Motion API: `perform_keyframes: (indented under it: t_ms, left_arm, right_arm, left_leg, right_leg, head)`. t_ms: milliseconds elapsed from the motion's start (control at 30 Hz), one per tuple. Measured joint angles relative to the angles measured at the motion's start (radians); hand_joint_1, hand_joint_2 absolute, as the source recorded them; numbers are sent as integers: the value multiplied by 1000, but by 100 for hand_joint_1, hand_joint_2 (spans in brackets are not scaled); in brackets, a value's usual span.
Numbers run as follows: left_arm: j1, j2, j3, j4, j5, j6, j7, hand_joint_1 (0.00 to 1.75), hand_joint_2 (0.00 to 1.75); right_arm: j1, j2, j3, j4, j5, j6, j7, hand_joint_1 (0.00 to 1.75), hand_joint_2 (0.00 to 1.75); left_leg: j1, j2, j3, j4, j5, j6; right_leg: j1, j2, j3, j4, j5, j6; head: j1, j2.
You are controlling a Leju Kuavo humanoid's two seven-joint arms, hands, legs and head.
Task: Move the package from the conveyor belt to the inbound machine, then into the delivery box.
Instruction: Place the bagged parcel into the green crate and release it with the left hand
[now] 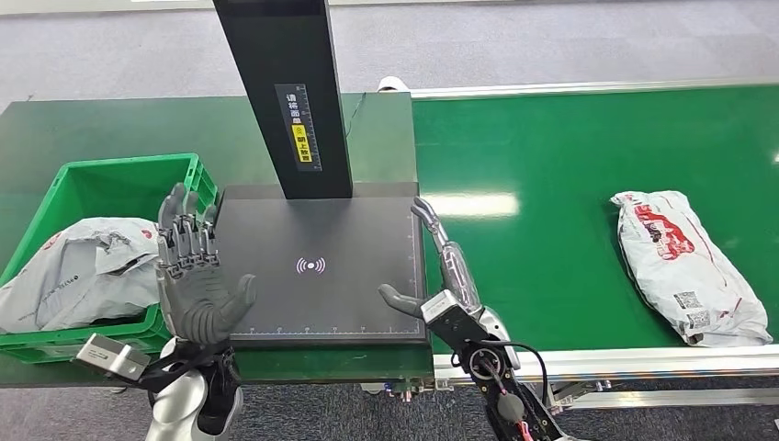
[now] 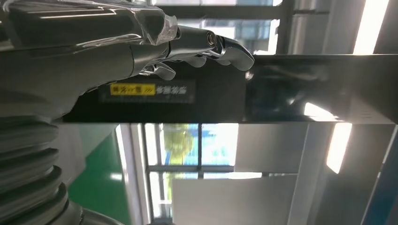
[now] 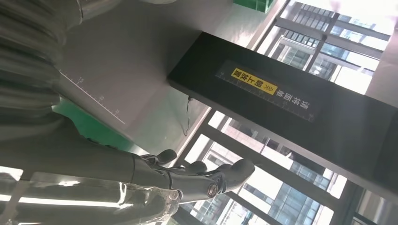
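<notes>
A grey-white package with red print (image 1: 684,265) lies on the green conveyor belt (image 1: 551,165) at the right, near its front edge. The inbound machine's dark scan plate (image 1: 317,266) with its black post (image 1: 287,92) stands in the middle. My left hand (image 1: 191,271) is raised over the plate's left edge, fingers pointing up and apart, holding nothing. My right hand (image 1: 443,276) hovers at the plate's right edge, fingers stretched out and empty, well left of the package. The wrist views show my left hand's fingers (image 2: 206,44) and my right hand's fingers (image 3: 202,176) extended beside the post.
A green delivery box (image 1: 115,188) stands at the left with another grey package (image 1: 78,271) lying in it. The belt's metal rail (image 1: 634,363) runs along the front right. The dark green table (image 1: 110,129) stretches behind the box.
</notes>
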Motion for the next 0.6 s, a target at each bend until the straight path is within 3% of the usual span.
perform_keyframes:
  t_ms: [133, 600]
  left_arm:
    - [9, 2, 0, 41, -1, -66, 29, 0, 175]
    - [-5, -3, -21, 223, -134, -145, 140, 0, 175]
  right_arm:
    - [6, -1, -7, 0, -21, 25, -2, 0, 175]
    - [46, 3, -42, -3, -101, 135, -4, 0, 175]
  left_leg:
    - [0, 0, 0, 0, 0, 0]
    - [0, 0, 0, 0, 0, 0]
  right_leg:
    - [0, 0, 0, 0, 0, 0]
    - [0, 0, 0, 0, 0, 0]
  head:
    - [0, 0]
    - [0, 0]
